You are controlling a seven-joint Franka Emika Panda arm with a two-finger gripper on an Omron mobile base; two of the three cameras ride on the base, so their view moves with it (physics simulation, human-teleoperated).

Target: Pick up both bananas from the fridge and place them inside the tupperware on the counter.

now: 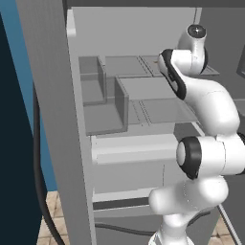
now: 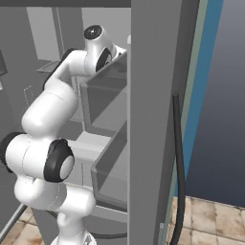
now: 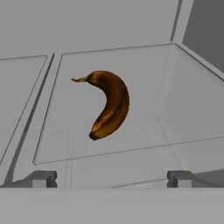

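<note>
My gripper (image 3: 112, 178) is spread to its full width and has hold of nothing; the two dark fingertips (image 3: 41, 179) stand far apart at the bottom of the hand view, with bare shelf between them. Ahead of them, one banana (image 3: 109, 106) lies flat on a pale grey fridge shelf (image 3: 175, 109). The fruit is curved, mostly dark brown with orange-yellow patches, its thin stem end pointing toward the upper left of the hand view and its blunt end toward the fingertips. It rests inside a rectangular panel marked off by faint lines on the shelf, apart from both fingertips and touching neither. In the left base view, my arm (image 1: 206, 105) reaches up from the lower right into the open fridge (image 1: 52, 119), with the wrist at the level of the upper shelves. In the right base view, the arm rises from the lower left and passes behind the grey door bins (image 2: 107, 119), which hide the hand.
</note>
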